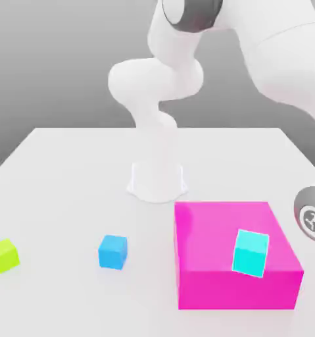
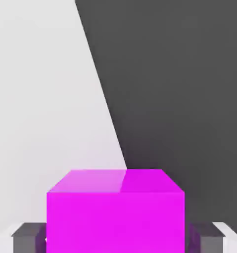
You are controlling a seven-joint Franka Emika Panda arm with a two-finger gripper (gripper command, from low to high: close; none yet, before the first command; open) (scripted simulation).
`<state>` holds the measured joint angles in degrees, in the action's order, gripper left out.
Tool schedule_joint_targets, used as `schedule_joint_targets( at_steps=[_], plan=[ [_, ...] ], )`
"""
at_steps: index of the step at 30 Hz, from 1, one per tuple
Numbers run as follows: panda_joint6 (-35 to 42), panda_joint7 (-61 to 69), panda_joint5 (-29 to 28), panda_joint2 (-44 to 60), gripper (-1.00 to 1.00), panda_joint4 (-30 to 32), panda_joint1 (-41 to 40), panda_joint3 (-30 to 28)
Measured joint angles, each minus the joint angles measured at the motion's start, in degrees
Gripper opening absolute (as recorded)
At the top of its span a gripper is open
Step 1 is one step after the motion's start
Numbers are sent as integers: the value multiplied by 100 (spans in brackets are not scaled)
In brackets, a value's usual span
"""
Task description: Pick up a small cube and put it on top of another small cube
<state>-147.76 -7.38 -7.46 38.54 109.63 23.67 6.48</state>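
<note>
The gripper (image 2: 115, 242) was clamped on the magenta cube (image 2: 115, 210); nothing was stacked yet; the blue cube (image 1: 113, 251) sat apart.

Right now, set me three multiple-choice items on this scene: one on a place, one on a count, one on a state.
1. Where is the cyan cube?
A. On the magenta block
B. Beside the green cube
C. At the arm's base

2. How many small cubes sit directly on the white table?
A. One
B. Two
C. Three

3. How does the cyan cube sit?
A. Flat and square
B. Tilted
C. Upside down under the block

Key: 1 A, it rests on the block's top. 2 B, the green cube and blue cube. 3 B, its edges slant.
</note>
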Motion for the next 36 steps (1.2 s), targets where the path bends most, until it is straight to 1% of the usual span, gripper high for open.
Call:
schedule_joint_targets(
  at_steps=[3, 6, 9, 20, 27, 29, 30, 32, 33, 36],
  plan=[
    [-16, 5, 1, 28, -100, -7, 11, -8],
    [356, 67, 90, -465, -100, 113, -35, 57],
    [436, 334, 164, -883, -100, 438, -444, -135],
    [99, 1494, 466, -2121, -100, 1992, -2129, -1157],
    [-227, 2512, 760, -3062, -100, 3258, -3407, -2109],
    [-383, 2986, 975, -3114, -100, 3479, -3861, -2432],
    [-505, 3300, 1174, -3019, -100, 3525, -4127, -2548],
    [-879, 4014, 1759, -2569, -100, 3506, -4768, -2531],
    [-1026, 4211, 1950, -2390, 100, 3493, -4956, -2460],
    [-1026, 4211, 1950, -2390, 100, 3493, -4956, -2460]
  ],
)
